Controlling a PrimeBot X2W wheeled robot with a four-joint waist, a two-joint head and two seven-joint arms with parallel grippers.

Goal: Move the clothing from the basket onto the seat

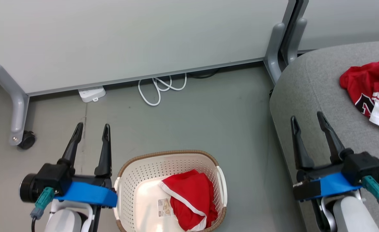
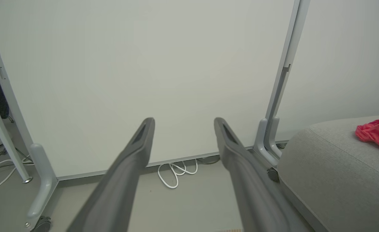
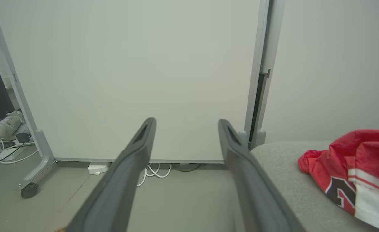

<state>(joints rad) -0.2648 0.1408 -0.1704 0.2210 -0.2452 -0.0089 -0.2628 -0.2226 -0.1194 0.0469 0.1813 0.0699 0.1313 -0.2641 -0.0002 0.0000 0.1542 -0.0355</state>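
A cream perforated basket [image 1: 134, 180] with a brown rim stands on the floor at the bottom centre. One red garment [image 1: 191, 193] with white trim lies crumpled in its right half. A second red garment [image 1: 371, 87] with a black-and-white mark lies on the grey seat [image 1: 308, 96] at the right; the same garment [image 3: 354, 170] fills the right wrist view's lower right, on the seat [image 3: 283, 174]. My left gripper [image 1: 92, 128] hangs open left of the basket, empty. Over the seat's left edge, my right gripper [image 1: 307, 117] is open and empty.
White partition panels on grey wheeled legs [image 1: 17, 109] close off the back. A coiled white cable [image 1: 159, 88] and a white power strip [image 1: 92, 94] lie on the floor at the panel's foot. Shoes and cables [image 3: 7, 127] sit far left beyond the panel.
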